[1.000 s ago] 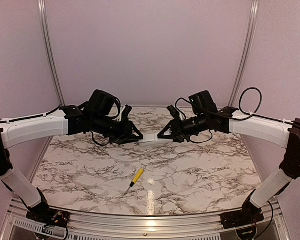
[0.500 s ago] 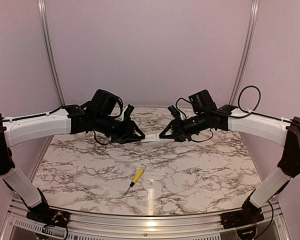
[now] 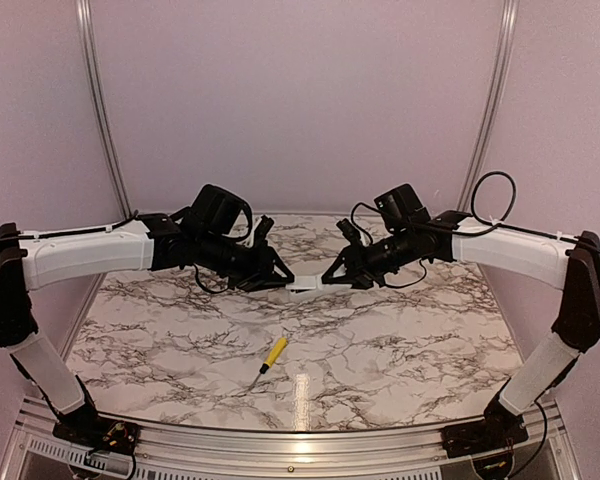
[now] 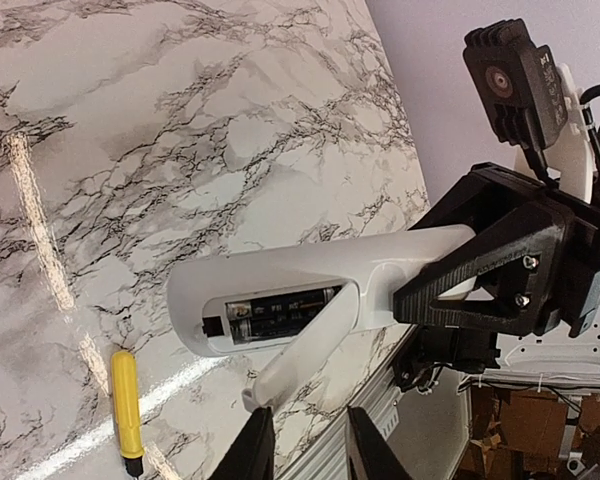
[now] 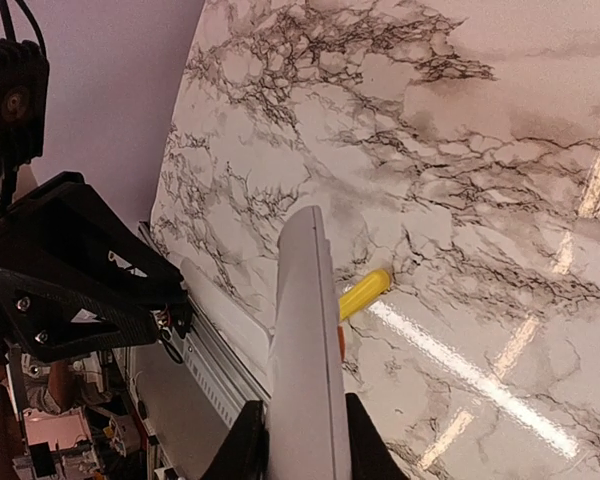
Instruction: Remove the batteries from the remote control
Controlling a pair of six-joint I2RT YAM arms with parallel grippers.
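- Overhead, the remote control (image 3: 306,288) hung at the centre of the frame, above the marbled surface (image 3: 410,350), bridged between the tips of the two arms
- the right fingers (image 5: 245,445) were clamped on one end of it; the pale bar ran up from between them to the middle of the right wrist frame
- in the left wrist view its recessed compartment faced the camera, uncovered; the batteries (image 4: 280,313) lay lengthwise inside, dark against the white shell
- a white strip (image 4: 302,358) slanted from the compartment's edge down towards the left fingers (image 4: 257,448); those stood a narrow gap apart at the bottom edge, gripping nothing, with bare surface showing between them; whether the strip touched one of them could not be told
- a yellow-handled screwdriver (image 4: 126,400) lay on the surface at the lower left of that frame, well apart from the remote control
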